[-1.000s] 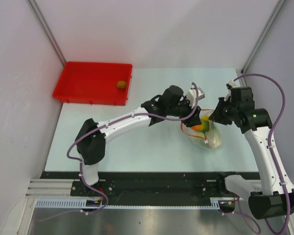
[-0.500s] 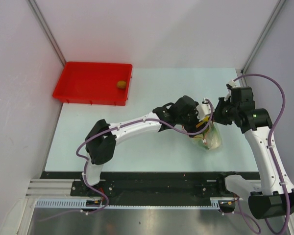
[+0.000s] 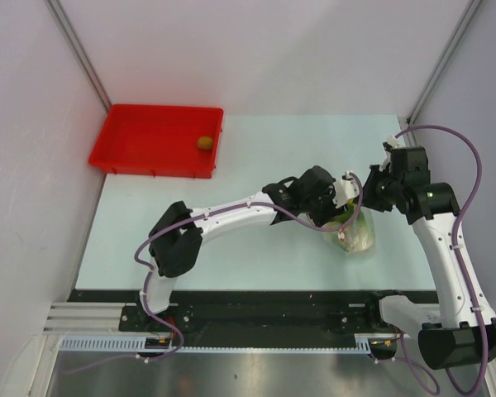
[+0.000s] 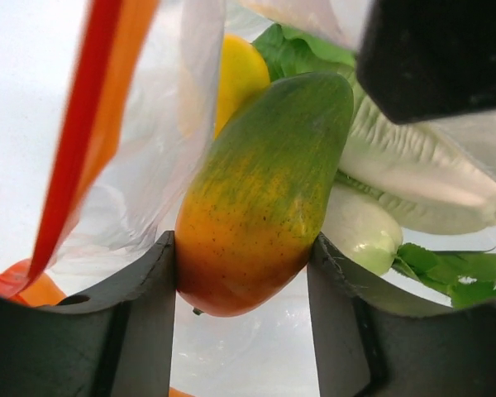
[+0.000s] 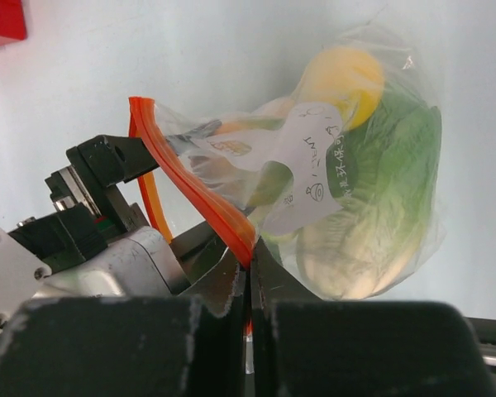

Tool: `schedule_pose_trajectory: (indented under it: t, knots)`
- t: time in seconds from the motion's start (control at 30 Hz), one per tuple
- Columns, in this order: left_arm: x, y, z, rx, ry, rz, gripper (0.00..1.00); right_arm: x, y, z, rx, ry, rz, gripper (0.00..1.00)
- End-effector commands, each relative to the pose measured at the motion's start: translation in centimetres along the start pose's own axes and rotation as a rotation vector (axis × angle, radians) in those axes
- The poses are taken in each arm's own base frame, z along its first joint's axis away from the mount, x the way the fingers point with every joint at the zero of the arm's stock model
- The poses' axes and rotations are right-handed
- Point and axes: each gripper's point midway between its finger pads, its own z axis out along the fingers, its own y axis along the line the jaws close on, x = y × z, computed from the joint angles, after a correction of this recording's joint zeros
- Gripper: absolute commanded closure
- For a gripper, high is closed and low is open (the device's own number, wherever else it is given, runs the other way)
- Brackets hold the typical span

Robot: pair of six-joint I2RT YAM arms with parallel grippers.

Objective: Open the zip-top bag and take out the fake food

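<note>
- Pale table [image 3: 231, 165], arm bases at near edge.
- Left arm [image 3: 231, 213] stretched rightward across table, wrist at bag mouth.
- Right arm [image 3: 446, 248] bent up from right side, wrist above bag's far-right corner.
- Red tray [image 3: 153, 169] at far-left corner, well apart from both arms.
- Zip-top bag [image 5: 314, 165] lying right of centre on table, mouth open, clear and crumpled, most of the fake food inside.
- Left gripper [image 4: 241, 244] reaching inside bag mouth, clamped on mango-like fruit [image 4: 264, 190], one finger pressed to each side of it.
- Right gripper [image 5: 250, 265] closed tight, pinching red-orange zip strip [image 5: 190, 186] at bag's edge.
- Green lettuce [image 4: 413, 182] in bag, behind and right of mango-like fruit in the left wrist view.
- White radish [image 4: 360, 227] in bag, touching mango-like fruit on its right, under lettuce.
- Yellow piece [image 4: 240, 74] deeper in bag, behind mango-like fruit.
- Small brown piece [image 3: 204, 142] outside bag, sitting in red tray near its right wall.
</note>
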Motion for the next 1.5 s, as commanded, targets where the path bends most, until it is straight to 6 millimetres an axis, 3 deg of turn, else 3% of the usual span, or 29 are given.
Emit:
schedule_pose_trajectory:
  t: [0.0,0.03,0.13,0.17,0.37,0.63,0.67,0.73,0.77,0.83,0.9,0.93,1.03,1.13,1.23,1.3,1.4,1.47]
  knots:
    - [-3.6,-2.0,-2.4,0.077,-0.073,0.036,0.79,-2.8,1.7,-1.2,-0.062,-0.107,-0.016,1.0]
    - [-4.1,-2.1,-2.9,0.083,-0.084,0.031,0.87,-2.8,1.6,-1.3,-0.056,-0.111,-0.019,1.0]
    - [-5.5,-2.8,-5.2,0.12,-0.119,0.017,0.97,-3.0,0.9,-1.2,-0.023,-0.12,-0.029,1.0]
    - [-6.8,-3.0,-6.7,0.135,-0.159,0.018,0.99,-2.9,0.7,-1.1,-0.01,-0.115,-0.031,1.0]
    - [-8.1,-3.0,-10.4,0.135,-0.225,-0.027,1.0,-3.0,-0.7,-0.7,0.065,-0.118,-0.049,1.0]
    - [-8.1,1.7,-15.3,0.04,-0.309,-0.181,1.0,-3.2,-2.0,-0.8,0.132,-0.128,-0.039,1.0]
    - [-7.6,3.4,-15.8,0.016,-0.314,-0.233,1.0,-3.2,-2.0,-0.8,0.132,-0.128,-0.036,1.0]
    - [-6.7,4.6,-16.3,0.008,-0.33,-0.283,1.0,-3.1,-1.9,-0.9,0.128,-0.129,-0.034,1.0]
    - [-6.2,6.4,-17.4,-0.034,-0.344,-0.319,1.0,-3.1,-1.9,-0.9,0.126,-0.13,-0.031,1.0]
    - [-4.6,8.4,-17.6,-0.082,-0.336,-0.37,1.0,-3.1,-1.8,-1.0,0.119,-0.13,-0.032,1.0]
    - [-2.2,13.0,-18.7,-0.217,-0.318,-0.499,1.0,-3.1,-1.6,-1.1,0.11,-0.131,-0.033,1.0]
    - [0.1,16.2,-19.5,-0.322,-0.286,-0.572,1.0,-3.1,-1.6,-1.1,0.11,-0.133,-0.033,1.0]
    - [5.1,22.3,-21.3,-0.547,-0.214,-0.736,1.0,-3.2,-1.6,-1.2,0.108,-0.139,-0.029,1.0]
    - [9.5,26.9,-22.5,-0.707,-0.154,-0.833,1.0,-3.0,-1.2,-1.1,0.084,-0.127,-0.03,1.0]
    - [14.0,30.6,-23.0,-0.833,-0.085,-0.964,1.0,-3.1,-1.2,-0.9,0.084,-0.121,-0.023,1.0]
    - [16.3,32.4,-22.6,-0.88,-0.044,-1.067,1.0,-3.1,-1.1,-0.8,0.08,-0.118,-0.017,1.0]
    - [18.9,34.9,-23.7,-1.002,-0.023,-1.196,1.0,-3.1,-1.2,-0.5,0.083,-0.115,-0.01,1.0]
    - [21.5,36.3,-22.7,-1.042,-0.007,-1.281,1.0,-3.2,-1.2,-0.4,0.085,-0.114,-0.007,1.0]
